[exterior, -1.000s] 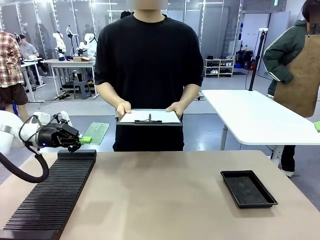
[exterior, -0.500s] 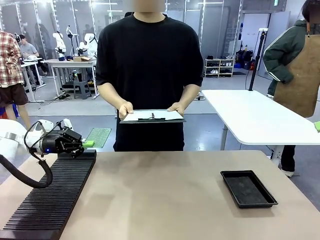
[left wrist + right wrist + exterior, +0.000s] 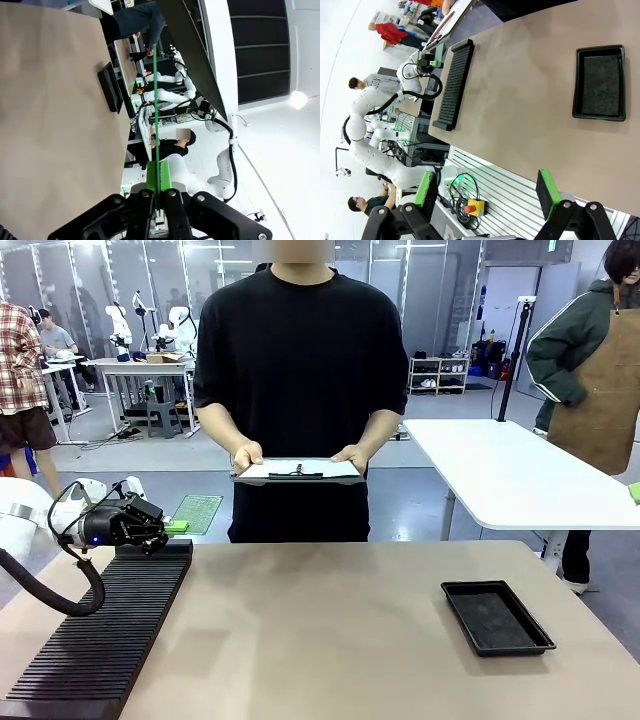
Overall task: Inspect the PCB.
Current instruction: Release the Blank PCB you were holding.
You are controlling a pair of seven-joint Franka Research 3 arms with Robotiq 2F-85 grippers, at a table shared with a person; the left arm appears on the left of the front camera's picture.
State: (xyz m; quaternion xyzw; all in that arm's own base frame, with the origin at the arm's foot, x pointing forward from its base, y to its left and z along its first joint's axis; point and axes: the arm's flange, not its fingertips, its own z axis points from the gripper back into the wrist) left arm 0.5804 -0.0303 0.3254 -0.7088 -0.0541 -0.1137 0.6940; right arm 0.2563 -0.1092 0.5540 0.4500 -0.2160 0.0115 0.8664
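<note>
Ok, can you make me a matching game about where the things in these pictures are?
Things: 1 PCB; 2 clipboard; 3 black tray; 4 slotted black rack.
Places: A in the person's hands; B on the table's right side; C on the table's left side; D pinched in the left end effector.
Pairs: 1-D, 2-A, 3-B, 4-C.

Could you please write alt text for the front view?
The left gripper, shut on the PCB, holds it near the far end of a black slotted rack. Across the table, a person holds a clipboard; a black tray lies at right.
</note>
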